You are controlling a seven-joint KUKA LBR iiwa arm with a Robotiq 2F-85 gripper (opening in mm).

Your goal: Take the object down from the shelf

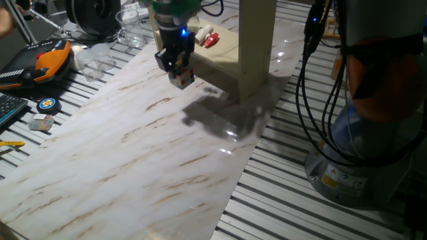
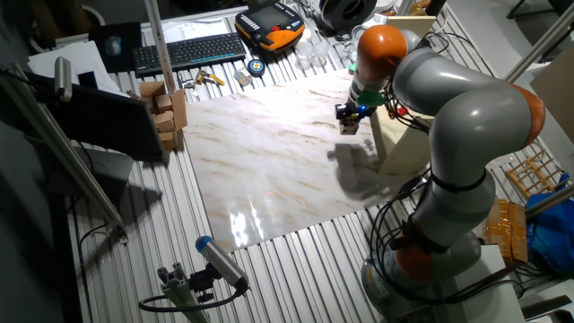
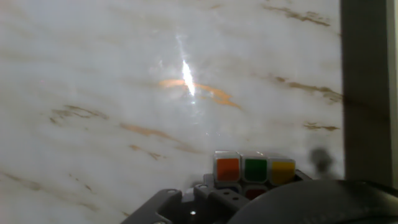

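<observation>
Cube (image 1: pixel 181 75) with coloured stickers, a twisty-puzzle kind, sits clamped in the gripper (image 1: pixel 177 67), hanging in the air above the marble worktop (image 1: pixel 133 153) just in front of the cream shelf (image 1: pixel 257 47). Hand view shows its orange, green and yellow squares (image 3: pixel 255 169) poking out past the gripper body, with the veined surface below and the shelf's upright panel at the right edge. By the look of it the piece is light, rigid plastic with smooth, somewhat slick faces; flat opposing sides make the natural hold, and squeezing across two of them should keep it from twisting, though its layers might rotate if pinched off-centre. It should tolerate a gentle set-down without harm. The object seems already off the shelf, so lowering to the worktop looks like what remains. A red-and-white item (image 1: pixel 207 37) lies on the shelf board behind. Clutter such as an orange pendant (image 1: pixel 50 57) sits at the worktop's far side
</observation>
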